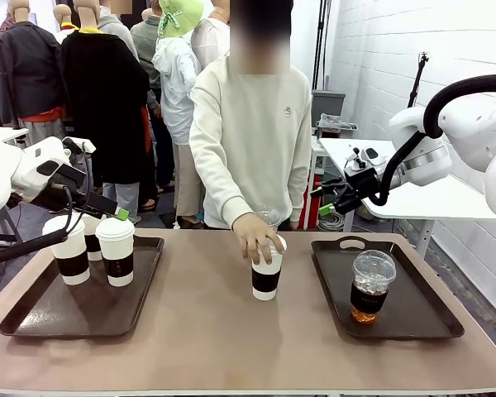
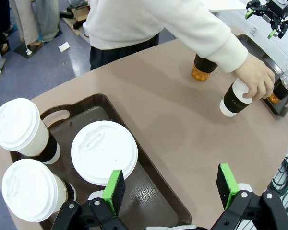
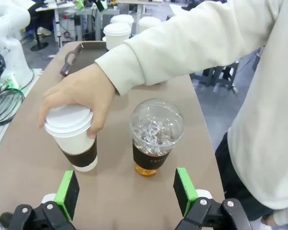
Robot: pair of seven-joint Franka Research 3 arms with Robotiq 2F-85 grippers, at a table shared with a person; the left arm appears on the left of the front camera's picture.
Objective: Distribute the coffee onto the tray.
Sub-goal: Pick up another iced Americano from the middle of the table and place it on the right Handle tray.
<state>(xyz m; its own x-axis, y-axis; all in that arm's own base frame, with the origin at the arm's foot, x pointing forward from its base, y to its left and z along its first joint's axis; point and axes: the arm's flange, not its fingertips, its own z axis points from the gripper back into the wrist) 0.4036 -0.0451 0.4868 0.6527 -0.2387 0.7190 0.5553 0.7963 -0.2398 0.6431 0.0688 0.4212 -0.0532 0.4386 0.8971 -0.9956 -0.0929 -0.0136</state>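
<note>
Coffee cup [image 3: 79, 148], white lid, dark brown sleeve, stands ahead of my spread right gripper [image 3: 126, 190] under a person's hand [image 3: 77, 96]; left gripper [image 2: 170, 187] spread too.

a robotics lab or test room: a white robot arm [image 1: 479, 124] stands over a brown surface [image 1: 215, 339], with a painted block wall [image 1: 372, 50] behind, a white side bench [image 1: 434, 203] and loose cables [image 3: 1, 108] beside the grey floor [image 2: 53, 72].

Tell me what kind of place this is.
Probably a robotics lab staged as a coffee counter. It has a bare painted block wall and loose cables trailing about. Lidded takeaway cups stand on a brown serving tray.
</note>
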